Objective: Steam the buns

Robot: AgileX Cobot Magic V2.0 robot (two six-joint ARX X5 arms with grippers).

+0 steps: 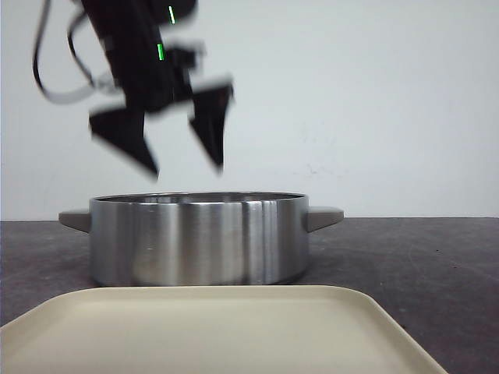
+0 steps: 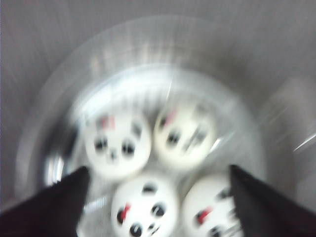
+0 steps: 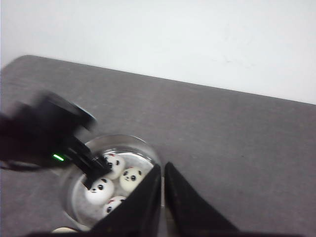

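Several white panda-faced buns lie together on the floor of a steel pot. In the left wrist view, blurred by motion, I see one bun, a second, a third and a fourth. My left gripper hangs open and empty just above the pot's rim, its fingers spread wide over the buns. The right wrist view shows the pot from high up with the buns inside. My right gripper is shut and empty, well above the pot. It is out of the front view.
A cream tray lies in front of the pot at the near table edge. The pot has grey side handles. The left arm reaches over the pot. A dark grey tabletop and a white wall lie behind.
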